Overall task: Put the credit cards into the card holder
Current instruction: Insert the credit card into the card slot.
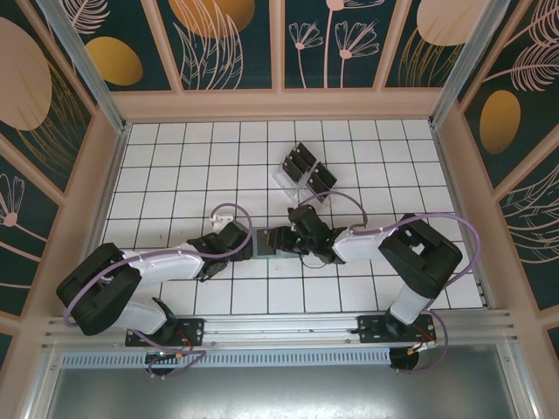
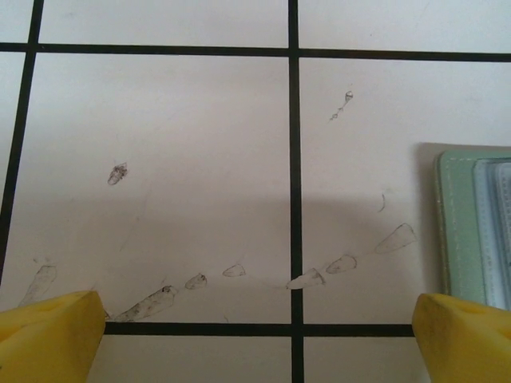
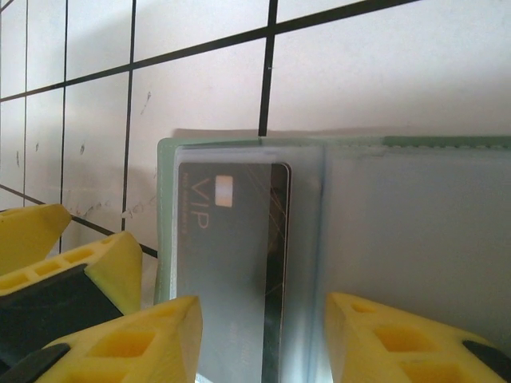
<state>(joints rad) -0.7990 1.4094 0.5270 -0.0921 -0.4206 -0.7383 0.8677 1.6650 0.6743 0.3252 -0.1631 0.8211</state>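
Note:
The sage-green card holder (image 3: 335, 207) lies open on the white tiles, its clear pockets facing up. One black credit card (image 3: 231, 239) marked VIP sits in its left pocket, the right edge poking out of the sleeve. My right gripper (image 3: 263, 335) hovers open over that pocket, its fingers apart and pinching nothing. My left gripper (image 2: 255, 335) is wide open on bare tile, with the card holder (image 2: 471, 231) just right of it. From above, the card holder (image 1: 266, 242) lies between the left gripper (image 1: 244, 243) and the right gripper (image 1: 295, 240). More black credit cards (image 1: 307, 170) stand further back.
A clear plastic rack (image 1: 288, 179) holds the standing cards behind the grippers, about two tiles away. Wooden walls close in the tiled floor (image 1: 175, 157) on three sides. The left gripper's yellow fingers (image 3: 112, 263) show at the holder's left edge in the right wrist view.

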